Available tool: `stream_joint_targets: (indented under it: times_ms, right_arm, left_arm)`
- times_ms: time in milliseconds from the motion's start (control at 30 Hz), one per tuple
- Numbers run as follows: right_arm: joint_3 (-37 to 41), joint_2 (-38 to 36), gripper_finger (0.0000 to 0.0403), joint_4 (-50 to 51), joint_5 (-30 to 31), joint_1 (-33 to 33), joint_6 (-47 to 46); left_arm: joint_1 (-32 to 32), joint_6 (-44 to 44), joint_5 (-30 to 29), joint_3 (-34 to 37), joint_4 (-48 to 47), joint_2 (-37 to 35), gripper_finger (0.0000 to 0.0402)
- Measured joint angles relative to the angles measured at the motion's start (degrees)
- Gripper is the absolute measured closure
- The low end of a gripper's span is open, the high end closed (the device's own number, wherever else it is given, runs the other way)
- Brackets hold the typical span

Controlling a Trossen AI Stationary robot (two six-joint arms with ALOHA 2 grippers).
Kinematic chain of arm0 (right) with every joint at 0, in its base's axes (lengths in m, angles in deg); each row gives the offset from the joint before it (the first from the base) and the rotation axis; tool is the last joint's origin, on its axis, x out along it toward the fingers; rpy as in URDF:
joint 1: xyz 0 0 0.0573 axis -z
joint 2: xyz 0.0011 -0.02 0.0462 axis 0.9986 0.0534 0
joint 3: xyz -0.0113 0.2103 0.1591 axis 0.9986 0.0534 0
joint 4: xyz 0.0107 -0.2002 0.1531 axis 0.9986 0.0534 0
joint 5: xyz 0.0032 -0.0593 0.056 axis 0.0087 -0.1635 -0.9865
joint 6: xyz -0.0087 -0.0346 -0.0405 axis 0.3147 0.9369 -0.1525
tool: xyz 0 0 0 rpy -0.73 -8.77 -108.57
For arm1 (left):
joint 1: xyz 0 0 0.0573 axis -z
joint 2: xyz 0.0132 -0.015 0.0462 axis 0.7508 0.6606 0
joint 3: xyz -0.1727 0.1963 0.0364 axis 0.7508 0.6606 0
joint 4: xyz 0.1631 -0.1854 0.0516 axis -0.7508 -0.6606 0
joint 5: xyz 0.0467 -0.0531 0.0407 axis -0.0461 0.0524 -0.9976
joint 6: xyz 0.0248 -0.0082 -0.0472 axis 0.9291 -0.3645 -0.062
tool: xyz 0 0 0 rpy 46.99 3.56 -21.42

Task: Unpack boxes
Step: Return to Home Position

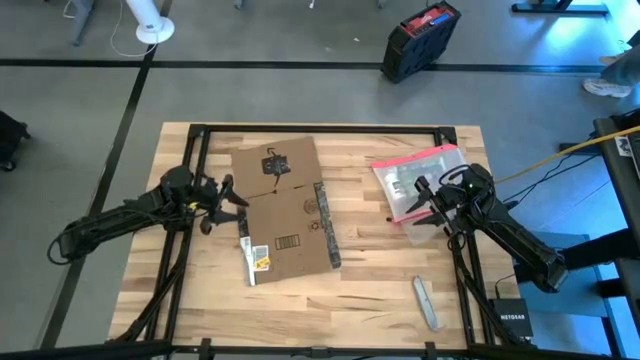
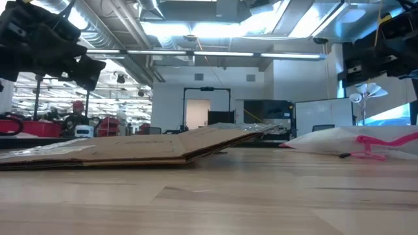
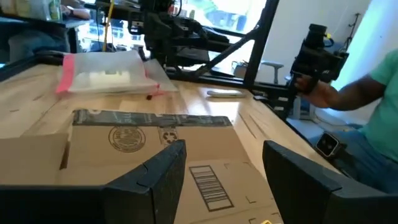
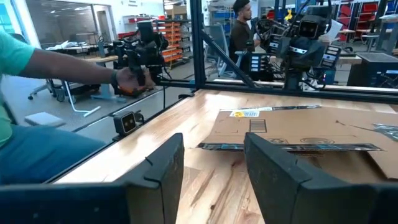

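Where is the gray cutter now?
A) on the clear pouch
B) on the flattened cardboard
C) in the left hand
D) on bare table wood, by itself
D: the gray cutter lies on the bare table, clear of the flattened cardboard, the clear pouch, the left hand and the right hand.

Brightly lit from ceiling lights (image 2: 215,27) overhead; soft shadow under the cardboard box (image 2: 144,147) on the table (image 2: 209,196).

One flat cardboard box (image 1: 285,215), one pouch (image 1: 418,178), one cutter (image 1: 427,303), one case (image 1: 420,40)
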Motion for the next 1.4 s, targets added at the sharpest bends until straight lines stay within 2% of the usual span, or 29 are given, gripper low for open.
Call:
stream_joint_targets:
  times_ms: [533, 1400]
  right_arm:
    - [0.0, 0.0, 0.0242, 0.1, 0.0, 0.0, 0.0]
    - [0.0, 0.0, 0.0242, 0.2, 0.1, 0.0, 0.0]
  left_arm:
    - [0.0, -6.5, 0.0, 0.0, -0.2, 0.0, 0.0196]
    - [0.0, -6.0, 0.0, -0.1, -0.3, 0.0, 0.0196]
